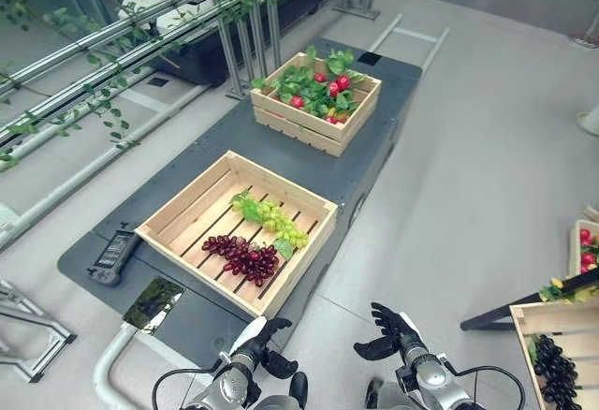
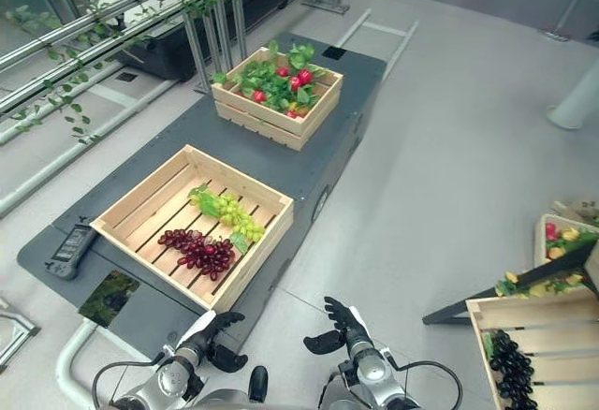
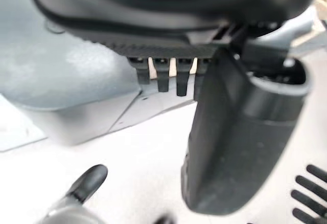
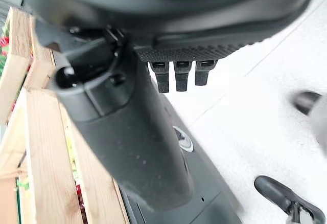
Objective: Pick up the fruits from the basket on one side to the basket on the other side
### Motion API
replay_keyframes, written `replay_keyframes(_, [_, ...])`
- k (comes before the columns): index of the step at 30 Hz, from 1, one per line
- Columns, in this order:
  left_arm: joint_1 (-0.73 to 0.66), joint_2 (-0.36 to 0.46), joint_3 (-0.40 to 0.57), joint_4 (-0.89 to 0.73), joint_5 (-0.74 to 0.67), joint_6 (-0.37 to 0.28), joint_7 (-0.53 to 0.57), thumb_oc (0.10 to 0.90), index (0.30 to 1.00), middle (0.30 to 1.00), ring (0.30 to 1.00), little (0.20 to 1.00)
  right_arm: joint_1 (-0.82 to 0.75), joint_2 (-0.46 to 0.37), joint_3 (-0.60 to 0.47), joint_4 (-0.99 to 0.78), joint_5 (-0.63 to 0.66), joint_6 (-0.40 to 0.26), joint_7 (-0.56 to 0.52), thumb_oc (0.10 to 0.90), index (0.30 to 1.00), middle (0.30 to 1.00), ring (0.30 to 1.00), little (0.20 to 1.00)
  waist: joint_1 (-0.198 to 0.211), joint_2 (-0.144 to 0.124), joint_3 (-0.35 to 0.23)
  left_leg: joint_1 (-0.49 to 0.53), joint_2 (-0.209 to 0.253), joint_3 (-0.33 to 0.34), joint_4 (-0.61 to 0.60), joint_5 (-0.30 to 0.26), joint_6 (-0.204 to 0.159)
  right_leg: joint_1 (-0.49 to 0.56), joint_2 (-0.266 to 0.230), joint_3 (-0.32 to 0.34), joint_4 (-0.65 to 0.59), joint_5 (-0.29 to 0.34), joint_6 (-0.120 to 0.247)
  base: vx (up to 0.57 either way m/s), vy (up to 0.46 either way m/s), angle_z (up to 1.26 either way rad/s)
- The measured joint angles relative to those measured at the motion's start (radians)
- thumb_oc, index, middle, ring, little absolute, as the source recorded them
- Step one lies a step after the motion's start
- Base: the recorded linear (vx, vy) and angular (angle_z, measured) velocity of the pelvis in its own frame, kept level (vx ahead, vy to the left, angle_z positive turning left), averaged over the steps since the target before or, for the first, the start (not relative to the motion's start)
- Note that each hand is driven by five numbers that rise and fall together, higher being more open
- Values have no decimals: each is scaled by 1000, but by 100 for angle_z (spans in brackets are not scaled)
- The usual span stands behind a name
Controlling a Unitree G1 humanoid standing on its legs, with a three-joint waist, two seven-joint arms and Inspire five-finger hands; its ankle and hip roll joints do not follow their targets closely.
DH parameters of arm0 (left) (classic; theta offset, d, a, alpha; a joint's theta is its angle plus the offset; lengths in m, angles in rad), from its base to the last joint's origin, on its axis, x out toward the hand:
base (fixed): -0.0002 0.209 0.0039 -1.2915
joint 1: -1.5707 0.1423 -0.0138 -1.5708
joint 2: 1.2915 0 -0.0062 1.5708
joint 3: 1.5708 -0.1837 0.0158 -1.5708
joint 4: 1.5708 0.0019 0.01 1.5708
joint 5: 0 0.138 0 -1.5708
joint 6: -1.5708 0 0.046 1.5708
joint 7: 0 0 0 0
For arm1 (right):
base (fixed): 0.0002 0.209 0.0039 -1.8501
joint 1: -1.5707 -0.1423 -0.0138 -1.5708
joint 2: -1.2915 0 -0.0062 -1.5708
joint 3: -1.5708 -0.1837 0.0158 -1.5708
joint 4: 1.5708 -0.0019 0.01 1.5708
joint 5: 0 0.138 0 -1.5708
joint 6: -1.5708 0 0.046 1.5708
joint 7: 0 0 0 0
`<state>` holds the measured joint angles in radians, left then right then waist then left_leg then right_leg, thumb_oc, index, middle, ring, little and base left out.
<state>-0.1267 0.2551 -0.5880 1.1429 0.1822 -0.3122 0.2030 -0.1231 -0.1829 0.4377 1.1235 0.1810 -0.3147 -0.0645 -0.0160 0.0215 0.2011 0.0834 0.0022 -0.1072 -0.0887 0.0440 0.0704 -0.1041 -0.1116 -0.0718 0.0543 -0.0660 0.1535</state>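
While both hands hang low and hold nothing, no fruit is yet lifted; I judge this the approach step.

- Left hand (image 1: 267, 340): fingers loosely curled, empty, just short of the near crate.
- Right hand (image 1: 388, 330): fingers loosely curled, empty, over bare floor.
- Near crate (image 1: 192, 195): on the grey platform (image 1: 374, 153); purple grapes (image 1: 243, 257) and green grapes (image 1: 273, 218) lie toward its right side.
- Far crate (image 1: 309, 129): leaves, red fruit.
- Side crate (image 1: 543, 321): at the right, dark grapes (image 1: 554, 371) inside.

Next move, likely: reach over the near wall and down onto the purple grapes. Open floor lies between platform and side crate.
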Motion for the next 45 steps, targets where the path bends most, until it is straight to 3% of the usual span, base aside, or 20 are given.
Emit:
replay_keyframes(2, [0,4,-19,5,1,0,-16,800,900,900,900,900,3,8,0,30,26,0,0,800,900,900,900,900,-23,-21,-7,3,-16,-64,0,-4,-24,26,3,35,-108,53,-13,81,-209,118])
replay_keyframes(3, [2,-9,-24,23,1,0,-17,800,900,900,900,900,3,8,-1,53,25,3,0,800,900,900,900,900,-24,-31,-13,16,-27,-89,0,-11,-40,50,0,48,-122,139,-27,96,-237,96])
replay_keyframes(4, [7,-19,-24,29,0,1,-16,800,900,900,900,900,4,3,-1,61,25,9,0,800,900,900,900,900,-21,-31,-17,28,-25,-77,0,-16,-53,60,0,43,-121,185,-42,122,-231,69])
replay_keyframes(6, [23,-47,2,23,-3,-2,-23,800,900,900,900,900,-5,-21,-2,63,32,31,0,800,900,900,900,900,-6,8,-36,40,27,5,1,-33,-80,93,45,16,-146,182,-71,150,-229,30])
replay_keyframes(11, [44,-54,20,8,0,-20,-42,800,900,900,900,900,-3,-26,-68,58,81,43,0,800,900,900,900,900,4,14,-59,77,77,38,7,-50,-104,135,98,-1,-146,154,-115,114,-161,5])
replay_keyframes(16, [40,-58,2,-6,-2,-23,-42,800,900,900,900,900,1,-40,-75,58,107,62,0,800,900,900,900,900,1,24,-61,67,86,37,15,-58,-116,133,106,-18,-145,147,-116,35,-66,6])
replay_keyframes(22, [50,-61,1,-3,-41,-34,-36,800,900,900,900,900,17,-33,-76,55,109,68,0,800,900,900,900,900,7,61,-57,30,80,36,52,-75,-121,130,91,-46,-140,148,-116,21,6,14])
replay_keyframes(23, [39,-62,0,-1,-41,-41,-38,800,900,900,900,900,30,-33,-78,54,116,68,0,800,900,900,900,900,-10,61,-56,-29,73,91,125,-86,-121,131,73,-83,-139,145,-118,-85,37,79])
replay_keyframes(25, [10,-68,-6,-6,-41,-56,-48,800,900,900,900,900,51,-39,-82,53,146,68,0,800,900,900,900,900,-21,57,-47,-86,80,209,173,-58,-122,133,49,-156,-138,141,-120,-40,112,110])
replay_keyframes(27, [6,-75,-10,-29,-41,-69,-66,800,900,900,900,900,50,-47,-83,50,185,68,-3,800,900,900,900,900,-22,45,-33,-80,83,337,140,-67,-89,137,27,-191,-127,132,-108,44,138,69])
replay_keyframes(28, [6,-77,-14,-32,-41,-69,-67,800,900,900,900,900,50,-48,-90,42,190,68,-7,800,900,900,900,900,-25,43,-32,-71,80,347,131,-64,-86,136,21,-193,-114,124,-97,27,100,19])
replay_keyframes(32, [7,-45,-56,-103,-40,-80,-59,800,900,900,900,900,34,-35,-112,31,224,57,-24,800,900,900,900,900,-24,22,-22,-41,35,308,74,-37,-63,82,-15,-156,13,71,-62,-2,-9,-17])
replay_keyframes(34, [-30,16,-86,-194,-40,-97,-35,800,900,900,900,900,35,-30,-108,31,224,49,-23,800,900,900,900,900,-36,-4,7,-31,21,276,42,-4,-42,-19,-45,-96,191,14,-45,-55,-241,26])
replay_keyframes(37, [-58,108,-90,-347,-40,-123,9,800,900,900,900,900,42,-9,-108,34,236,55,-23,800,900,900,900,900,-23,-46,11,-55,16,238,8,31,-48,-11,-57,-104,88,31,-37,56,-122,52])
replay_keyframes(38, [-53,123,-89,-388,-42,-123,9,800,900,900,900,900,41,-6,-108,31,236,55,-23,800,900,900,900,900,-16,-40,13,-52,24,218,0,37,-55,20,-47,-111,44,67,-29,90,-80,43])
replay_keyframes(42, [13,139,-22,-578,-161,-155,2,800,900,900,900,900,46,-9,-109,-28,236,72,-29,800,900,900,900,900,-2,1,26,-15,50,189,0,36,-72,148,-7,-164,-95,101,-44,104,-32,37])
replay_keyframes(45, [25,149,111,-723,-198,-162,11,800,900,900,900,900,52,-16,-113,-92,235,75,-37,800,900,900,900,900,10,19,26,-10,61,166,0,30,-81,186,11,-193,-136,104,-52,71,24,22])
